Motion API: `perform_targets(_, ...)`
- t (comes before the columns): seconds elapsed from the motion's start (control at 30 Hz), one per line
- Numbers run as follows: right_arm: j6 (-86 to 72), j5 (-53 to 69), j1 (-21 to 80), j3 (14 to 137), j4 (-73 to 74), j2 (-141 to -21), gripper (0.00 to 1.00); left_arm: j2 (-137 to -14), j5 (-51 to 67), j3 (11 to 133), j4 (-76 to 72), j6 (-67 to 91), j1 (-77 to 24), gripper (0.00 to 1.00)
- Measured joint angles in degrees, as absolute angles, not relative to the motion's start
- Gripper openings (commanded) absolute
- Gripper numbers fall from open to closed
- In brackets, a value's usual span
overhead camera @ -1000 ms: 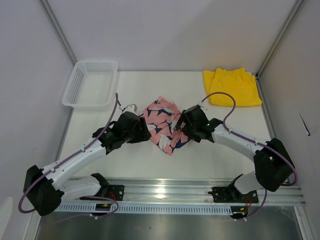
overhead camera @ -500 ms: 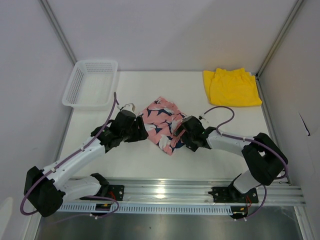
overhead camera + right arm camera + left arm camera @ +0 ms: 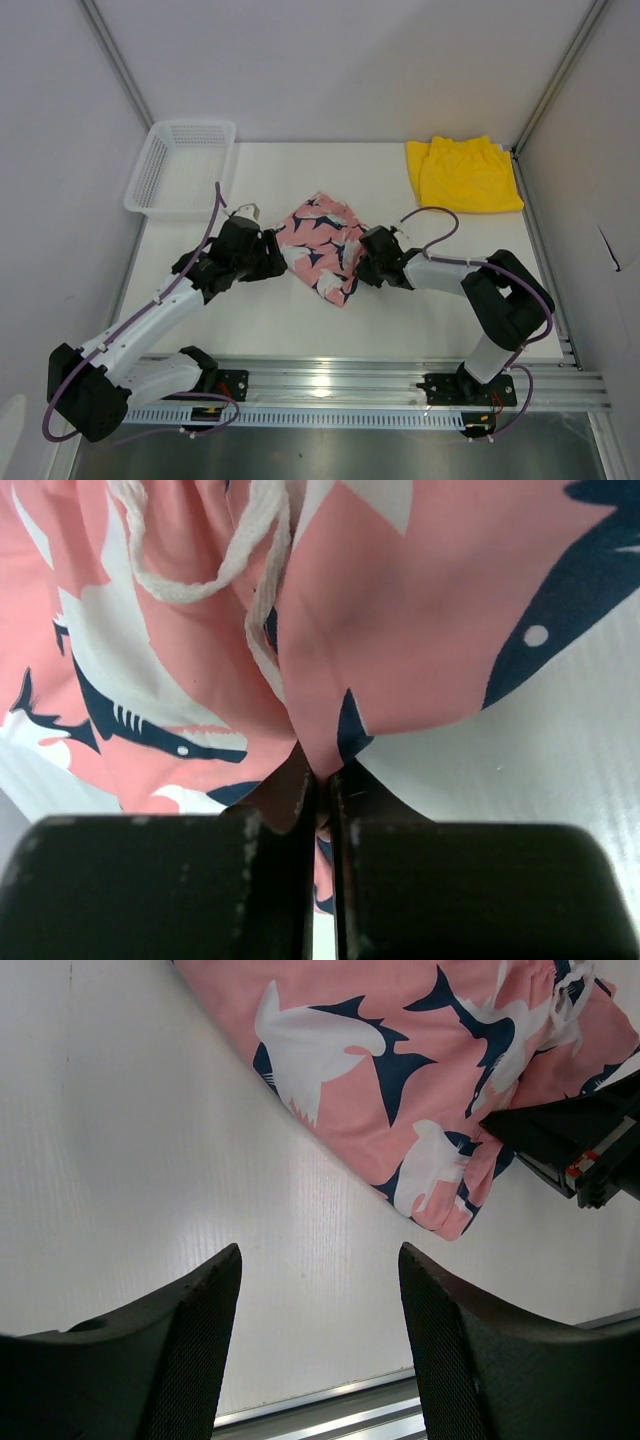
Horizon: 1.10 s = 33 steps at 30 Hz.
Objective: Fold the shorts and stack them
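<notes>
The pink shorts (image 3: 320,245) lie rumpled in the middle of the tabletop (image 3: 400,315), and the yellow shorts (image 3: 463,175) lie flat in its far right corner, well apart from them. The right gripper (image 3: 318,780) is clenched on a thin lip of pink cloth at that pair's right edge. The left gripper (image 3: 318,1255) hangs released over bare tabletop just beside the left edge, grasping nothing. The bite looks shallow (only a small fold sits between the jaws), so a brisk lift could let the fabric slide free. It might also raise a single layer while the rest stays bunched beneath. The white drawstring (image 3: 250,540) lies loose just beyond the pinch and could snag or trail into the fold. If the right arm pulls alone, with the far side unheld, the whole garment would likely drag across the surface rather than spread out. Compared with a second ago, the right jaws have gone from wide apart to shut. That arm has also tucked its elbow in, bringing the gripper down to the cloth's right edge. The left gripper has shifted slightly toward the far left corner, where the white basket (image 3: 150,195) sits. The yellow pair and basket have not moved.
</notes>
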<state>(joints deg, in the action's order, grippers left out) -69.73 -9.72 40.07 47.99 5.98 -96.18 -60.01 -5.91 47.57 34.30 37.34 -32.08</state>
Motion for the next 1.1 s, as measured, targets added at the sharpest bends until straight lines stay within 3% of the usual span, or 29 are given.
perform_targets(0.27,-51.7,-3.57,33.78,49.32,11.73,-94.54,0.01,-59.88,-5.76,47.48,34.44,36.95,-31.9,0.66)
perform_targets(0.43,-38.59,-2.15,27.11,48.95,21.43,-88.77,0.13,-60.58,-5.72,46.61,33.52,36.95,-31.88,0.66)
perform_targets(0.47,-36.27,-2.46,25.41,49.06,23.05,-88.18,0.2,-61.21,-5.58,46.59,33.04,36.95,-31.88,0.66)
perform_targets(0.5,-34.24,-2.83,23.73,49.36,24.71,-88.07,0.45,-62.15,-5.39,46.59,32.16,36.93,-31.88,0.67)
perform_targets(0.57,-31.09,-3.92,21.12,50.33,27.18,-88.55,0.77,-64.55,-4.89,46.59,29.89,36.84,-31.86,0.67)
perform_targets(0.63,-28.18,-5.3,19.38,52.07,29.08,-89.52,0.84,-67.59,-4.14,46.61,27.35,36.38,-31.83,0.68)
perform_targets(0.77,-25.21,-4.51,17.52,54.08,28.12,-89.93,0.87,-73.47,-1.8,46.78,22.06,35.16,-31.75,0.73)
perform_targets(0.87,-24.12,-0.23,14.68,53.84,26.44,-89.27,0.87,-77.34,1.45,47.72,17.65,34.24,-31.68,0.86)
perform_targets(1.1,-22.17,6.35,10.52,51.59,23.35,-88.6,0.79,-86.37,5.58,54.08,11.6,32.91,-31.59,0.87)
